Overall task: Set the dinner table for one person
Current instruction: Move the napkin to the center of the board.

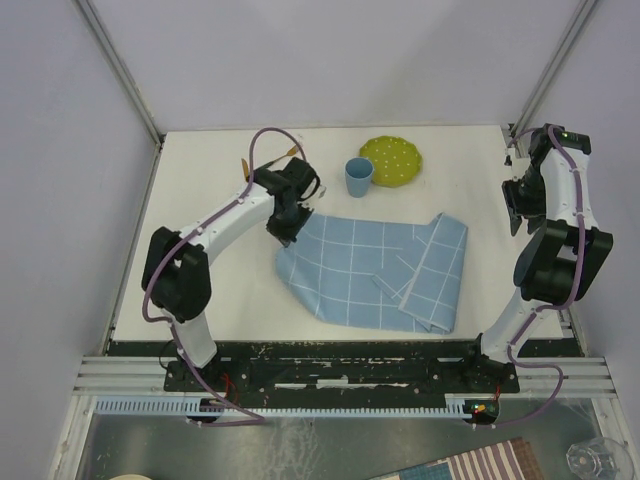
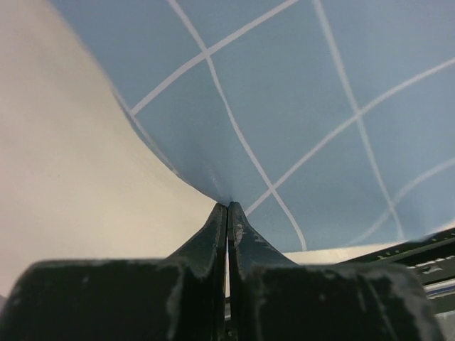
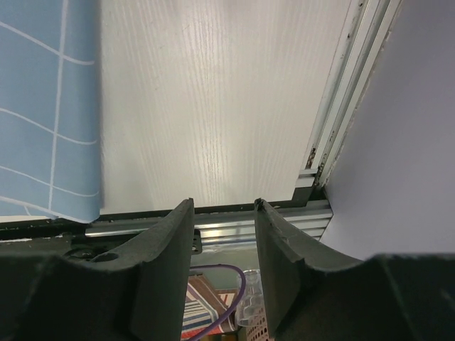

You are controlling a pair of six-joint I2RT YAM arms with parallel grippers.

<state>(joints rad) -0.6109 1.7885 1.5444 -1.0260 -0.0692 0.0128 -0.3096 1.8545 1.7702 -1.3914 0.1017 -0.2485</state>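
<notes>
The left claw [image 2: 227,207] pinched the light-blue white-gridded cloth [image 2: 306,106] by its edge; the right claw [image 3: 224,206] hung released. A hasty tug might slip that thin pinch.

One white worktop [image 1: 200,300]. On it: one light-blue gridded cloth [image 1: 375,265], one blue cup [image 1: 358,177], one yellow-green dotted plate [image 1: 392,160], and two orange-tipped pieces, one [image 1: 244,164] beside the other [image 1: 293,150], too small to identify. Two robot arms: left arm [image 1: 215,225] and right arm [image 1: 555,240].
</notes>
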